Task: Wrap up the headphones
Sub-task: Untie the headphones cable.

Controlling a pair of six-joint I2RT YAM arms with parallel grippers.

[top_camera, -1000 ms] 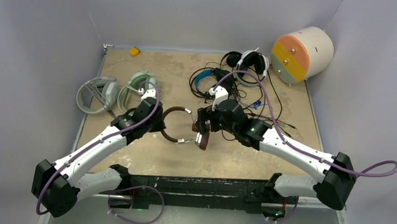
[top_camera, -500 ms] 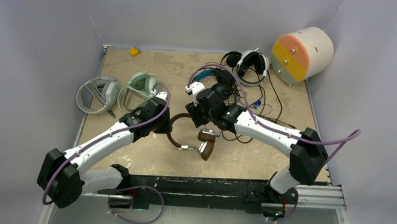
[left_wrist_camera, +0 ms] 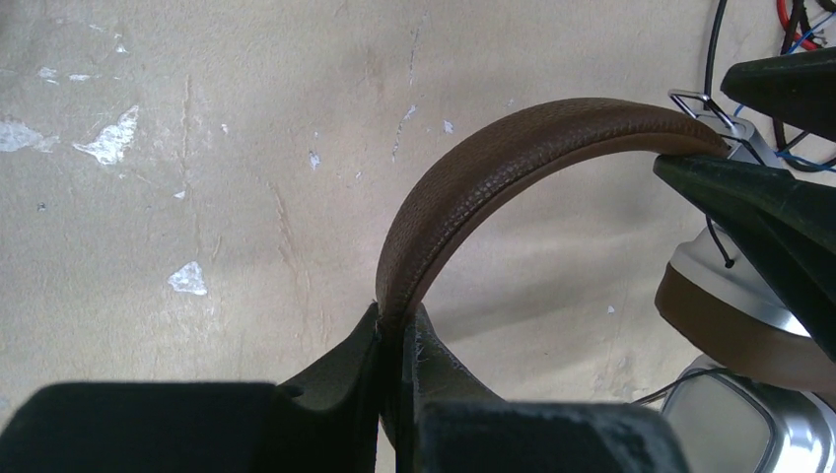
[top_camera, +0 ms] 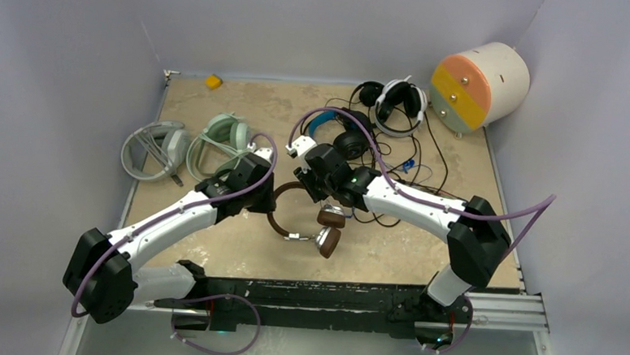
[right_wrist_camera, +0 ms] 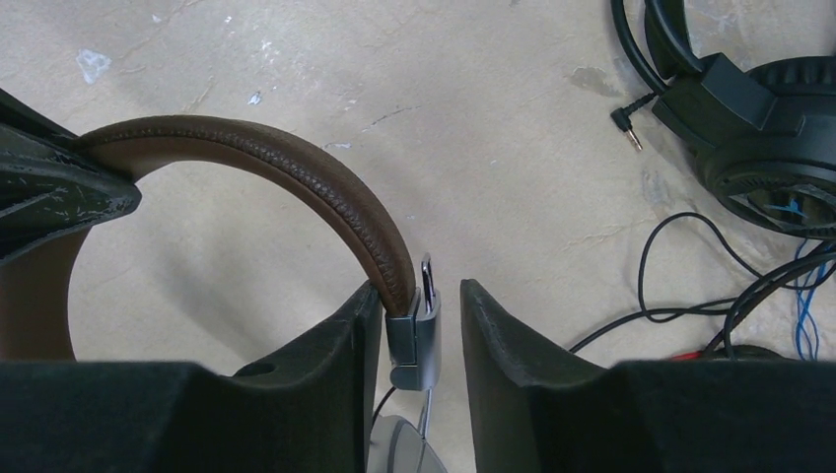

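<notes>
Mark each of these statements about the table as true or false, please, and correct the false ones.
1. The left gripper is clamped on the brown headband. True.
2. The right gripper is shut tight on a black headset. False: the right gripper straddles the metal slider at the brown headband's end, with a gap beside one finger.
3. The mint-green headphones lie beside the white-grey headphones on the left part of the table. True.
4. The yellow block lies against the cream cylinder. False: the yellow block is at the far left corner and the cream cylinder is at the far right, well apart.
</notes>
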